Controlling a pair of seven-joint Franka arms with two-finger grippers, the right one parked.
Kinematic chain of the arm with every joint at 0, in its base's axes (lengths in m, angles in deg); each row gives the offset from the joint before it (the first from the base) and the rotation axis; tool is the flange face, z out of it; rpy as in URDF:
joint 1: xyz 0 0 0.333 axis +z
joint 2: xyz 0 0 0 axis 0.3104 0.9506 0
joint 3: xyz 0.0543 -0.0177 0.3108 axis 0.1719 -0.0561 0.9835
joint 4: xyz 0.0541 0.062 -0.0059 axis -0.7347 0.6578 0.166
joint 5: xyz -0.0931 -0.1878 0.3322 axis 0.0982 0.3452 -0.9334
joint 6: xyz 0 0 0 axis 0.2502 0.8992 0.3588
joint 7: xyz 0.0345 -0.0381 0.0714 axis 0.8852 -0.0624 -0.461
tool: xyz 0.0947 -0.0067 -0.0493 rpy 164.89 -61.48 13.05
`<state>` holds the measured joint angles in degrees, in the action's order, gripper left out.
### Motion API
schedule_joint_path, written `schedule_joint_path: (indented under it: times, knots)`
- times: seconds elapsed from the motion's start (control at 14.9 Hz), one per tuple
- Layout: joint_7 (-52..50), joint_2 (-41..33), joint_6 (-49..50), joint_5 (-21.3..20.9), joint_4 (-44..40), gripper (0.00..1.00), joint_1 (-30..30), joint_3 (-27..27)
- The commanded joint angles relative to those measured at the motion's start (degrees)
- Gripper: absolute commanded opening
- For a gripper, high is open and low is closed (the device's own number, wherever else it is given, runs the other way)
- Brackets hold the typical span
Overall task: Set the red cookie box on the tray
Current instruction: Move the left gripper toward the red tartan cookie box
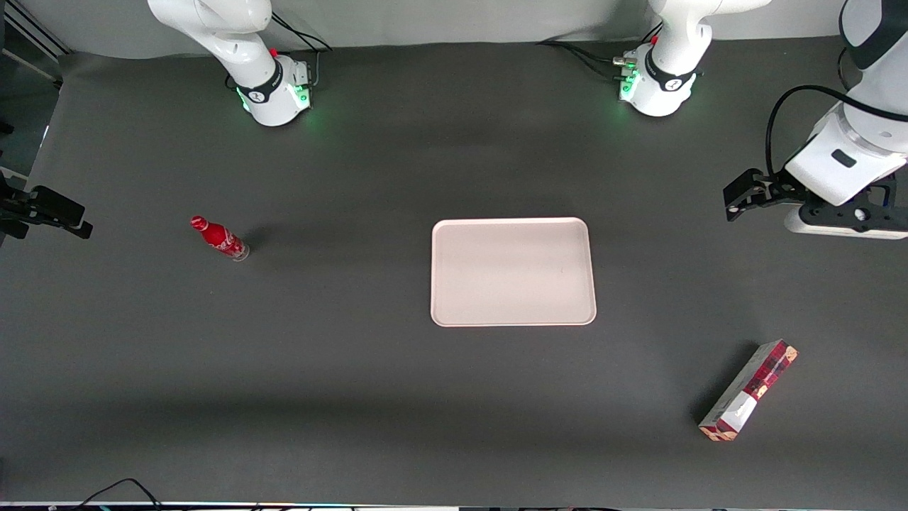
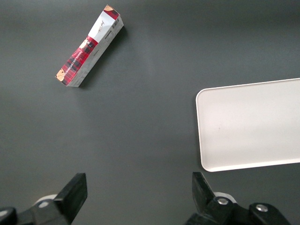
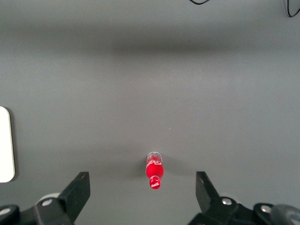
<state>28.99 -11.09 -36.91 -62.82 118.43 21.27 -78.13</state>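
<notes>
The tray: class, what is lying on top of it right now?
Nothing: the tray is bare. The red cookie box lies on the table nearer the front camera; the open pincer hovers apart from both.

Dark grey tabletop (image 1: 369, 369) carries a tray (image 1: 513, 319), a red cookie box (image 1: 748, 390) lying flat nearer the front camera, and a soda bottle (image 1: 219, 238) upright. Gripper (image 1: 741, 202) hovers above the tabletop.

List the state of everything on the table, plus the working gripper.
red cookie box: lying flat on the table, untouched, nearer the front camera than the tray.
tray: flat, nothing on it.
soda bottle: upright, toward the parked arm's end.
gripper: open, holding nothing, above the table.
</notes>
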Motion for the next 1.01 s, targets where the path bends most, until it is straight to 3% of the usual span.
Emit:
schedule_joint_path:
  times: [0.0,0.94]
  knots:
    - [0.4,0.6,1.5,-0.7,-1.5,1.0,0.1,-0.3]
    - [1.0,1.1,2.9,-0.6,-1.9,1.0,0.1,-0.2]
